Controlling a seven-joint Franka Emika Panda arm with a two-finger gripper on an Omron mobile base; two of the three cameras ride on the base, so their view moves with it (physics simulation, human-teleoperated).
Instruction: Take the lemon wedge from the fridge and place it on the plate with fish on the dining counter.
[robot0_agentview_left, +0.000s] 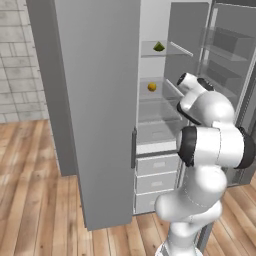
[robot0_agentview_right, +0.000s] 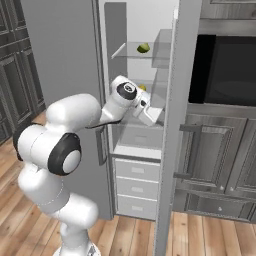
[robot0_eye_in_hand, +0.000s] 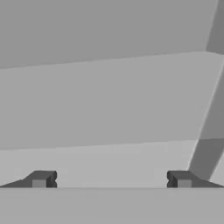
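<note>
The fridge (robot0_agentview_left: 95, 100) stands with only the right grey door swung open, showing white shelves. The lemon wedge (robot0_agentview_left: 159, 46), small and yellow-green, lies on the top glass shelf; in the right base view the lemon wedge (robot0_agentview_right: 143, 48) sits above and slightly left of my hand (robot0_agentview_right: 149, 113). My hand reaches into the fridge at the middle shelves, well below the wedge. In the hand view my gripper (robot0_eye_in_hand: 111, 179) is open, its fingertips (robot0_eye_in_hand: 41, 179) wide apart with nothing between them, facing plain grey inner fridge surfaces. The plate with fish and the dining counter are out of view.
A round orange-yellow fruit (robot0_agentview_left: 152, 86) rests on the shelf below the wedge, close to my wrist. White drawers (robot0_agentview_left: 157, 165) fill the fridge's lower part. The open right door (robot0_agentview_right: 180, 125) stands beside my hand. A dark built-in oven (robot0_agentview_right: 225, 65) and dark cabinets (robot0_agentview_right: 215, 160) lie to the right.
</note>
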